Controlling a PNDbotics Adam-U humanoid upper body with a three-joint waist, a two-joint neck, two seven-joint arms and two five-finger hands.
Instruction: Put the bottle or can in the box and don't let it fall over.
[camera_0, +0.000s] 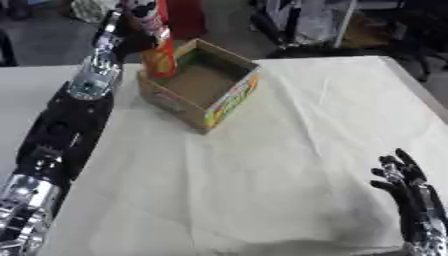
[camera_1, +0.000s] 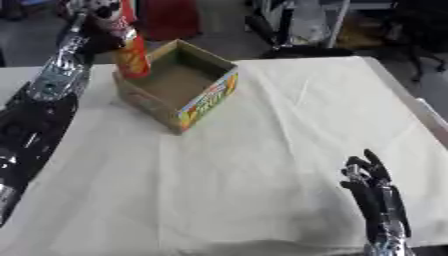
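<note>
In the left eye view, the left hand (camera_0: 131, 25) has its fingers curled round a tall red-and-orange can (camera_0: 157, 47), held upright over the left corner of the open cardboard box (camera_0: 210, 97) on the cloth-covered worktop (camera_0: 289, 165). In the right eye view, the right hand (camera_1: 372, 187) hovers low at the right, fingers straight and holding nothing.

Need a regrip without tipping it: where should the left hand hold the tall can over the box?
Hold the can round its upper body, coming from the left as the left hand does now. It is tall, narrow and roughly upright, so a high side grip probably steadies it over the box.
</note>
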